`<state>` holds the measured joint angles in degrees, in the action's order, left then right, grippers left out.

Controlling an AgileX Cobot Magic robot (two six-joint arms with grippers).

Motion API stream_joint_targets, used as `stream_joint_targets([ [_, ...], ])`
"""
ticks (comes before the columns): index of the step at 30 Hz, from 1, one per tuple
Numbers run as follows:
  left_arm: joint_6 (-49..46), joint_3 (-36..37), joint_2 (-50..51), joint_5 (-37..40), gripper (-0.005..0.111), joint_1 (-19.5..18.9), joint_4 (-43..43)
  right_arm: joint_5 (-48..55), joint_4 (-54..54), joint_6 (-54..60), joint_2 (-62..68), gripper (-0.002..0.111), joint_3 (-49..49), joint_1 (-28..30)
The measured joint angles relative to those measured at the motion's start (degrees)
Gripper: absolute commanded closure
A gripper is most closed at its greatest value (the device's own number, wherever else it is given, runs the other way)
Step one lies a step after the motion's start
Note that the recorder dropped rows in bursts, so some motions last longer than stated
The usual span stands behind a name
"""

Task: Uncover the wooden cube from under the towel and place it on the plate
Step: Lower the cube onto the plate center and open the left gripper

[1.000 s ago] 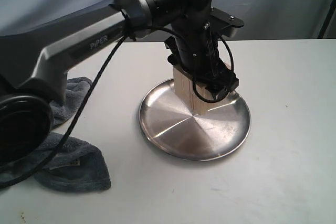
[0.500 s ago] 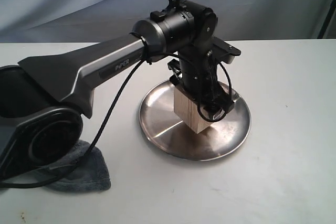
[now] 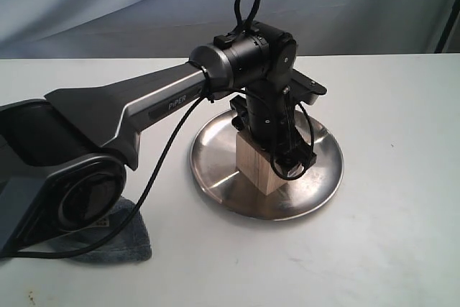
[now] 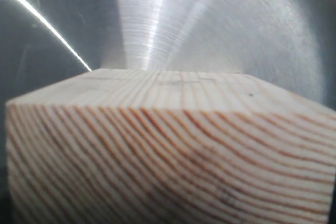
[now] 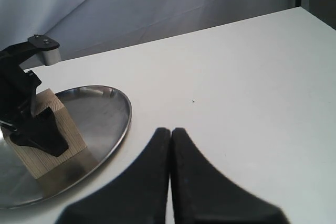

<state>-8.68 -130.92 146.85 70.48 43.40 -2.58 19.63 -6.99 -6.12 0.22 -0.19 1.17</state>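
Exterior view shows the left gripper (image 3: 272, 147) with jaws clamping the wooden cube (image 3: 255, 167), towel (image 3: 118, 241) mostly hidden.

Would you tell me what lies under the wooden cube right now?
The steel plate lies under the wooden cube, held by the left gripper; the plate's centre beneath is covered.

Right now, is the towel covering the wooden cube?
No: the wooden cube sits bare on the steel plate, and the blue-grey towel lies off to the side.
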Motion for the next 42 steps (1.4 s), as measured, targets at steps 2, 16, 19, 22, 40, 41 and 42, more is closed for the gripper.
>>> stream_joint_targets([
  [2, 0.0, 0.0, 0.0, -0.21, 0.103, 0.0, 0.0, 0.0, 0.0, 0.0, 0.0, 0.108, 0.0, 0.0],
  [16, -0.12, 0.0, 0.0, -0.25, 0.031, 0.0, 0.0, 0.0, 0.0, 0.0, 0.0, 0.108, 0.0, 0.0],
  [19, 0.68, 0.0, 0.0, -0.25, 0.022, 0.0, 0.23, 0.0, 0.0, 0.0, 0.0, 0.108, 0.0, 0.0],
  [22, 3.12, 0.0, -0.28, -0.47, 0.019, 0.0, 2.99, 0.0, 0.0, 0.0, 0.0, 0.108, 0.0, 0.0],
  [40, 8.68, -0.23, -2.41, -0.61, 0.019, 0.0, 5.17, 0.0, 0.0, 0.0, 0.0, 0.108, 0.0, 0.0],
  [41, 8.68, -0.23, -2.79, -0.87, 0.019, 0.0, 5.07, 0.0, 0.0, 0.0, 0.0, 0.108, 0.0, 0.0],
  [42, 8.68, -0.23, -3.17, -1.13, 0.019, 0.0, 5.07, 0.0, 0.0, 0.0, 0.0, 0.108, 0.0, 0.0],
])
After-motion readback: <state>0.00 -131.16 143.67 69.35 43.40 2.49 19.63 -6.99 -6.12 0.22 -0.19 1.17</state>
